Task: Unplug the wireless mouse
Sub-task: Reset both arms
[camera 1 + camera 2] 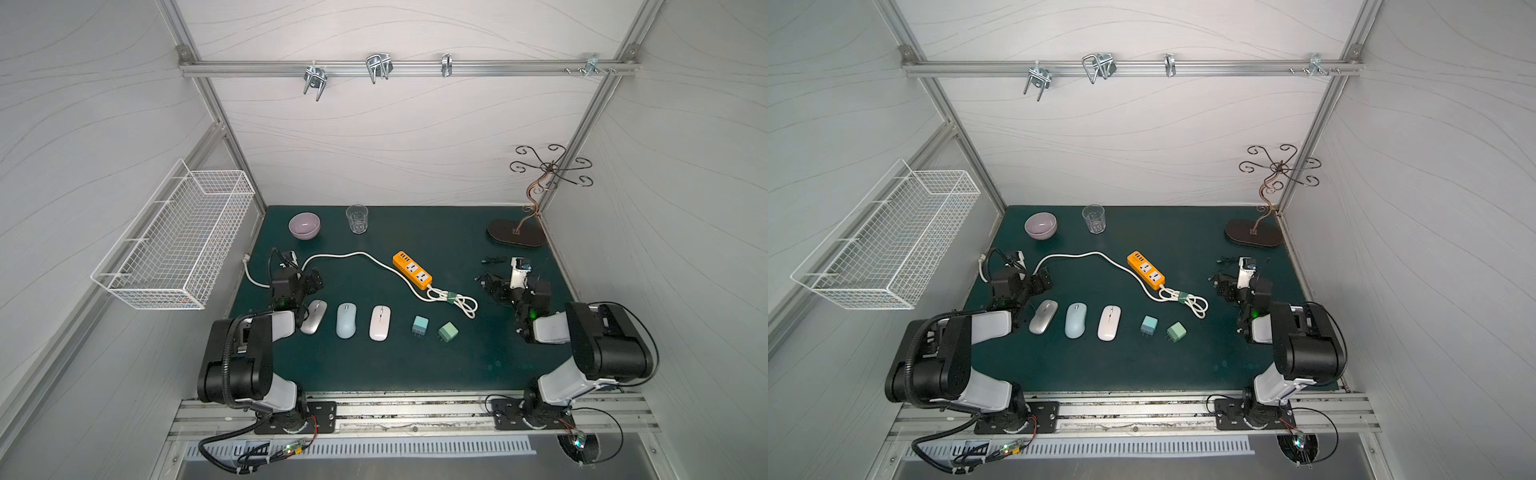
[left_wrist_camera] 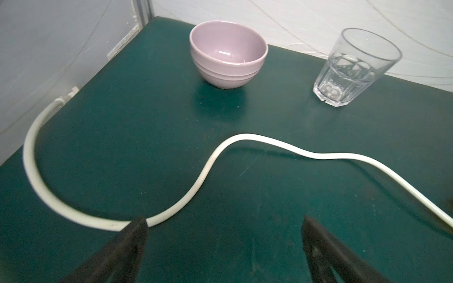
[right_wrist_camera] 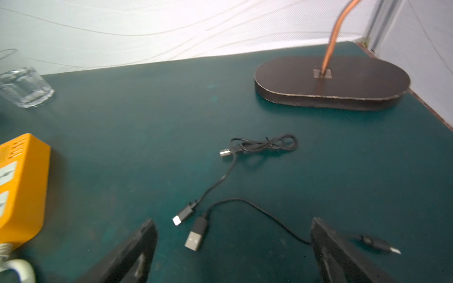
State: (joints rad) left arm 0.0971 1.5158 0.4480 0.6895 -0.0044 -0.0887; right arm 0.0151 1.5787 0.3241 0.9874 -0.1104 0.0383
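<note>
Left end effector (image 2: 224, 225) and right end effector (image 3: 232, 221) gape wide, empty. The three mice (image 1: 346, 320) lie in a row at lower centre, uncabled; black cables (image 3: 196, 235) lie loose, so unplugging looks done.

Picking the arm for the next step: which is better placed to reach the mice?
Left, probably. The left gripper hangs open close to the silver mouse; the right gripper sits far off over loose black cables. No mouse looks plugged in.

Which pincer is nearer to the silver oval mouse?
Left. The left pincer hovers just past the silver oval mouse, toward the back; the right pincer is far across, above thin black USB cables.
</note>
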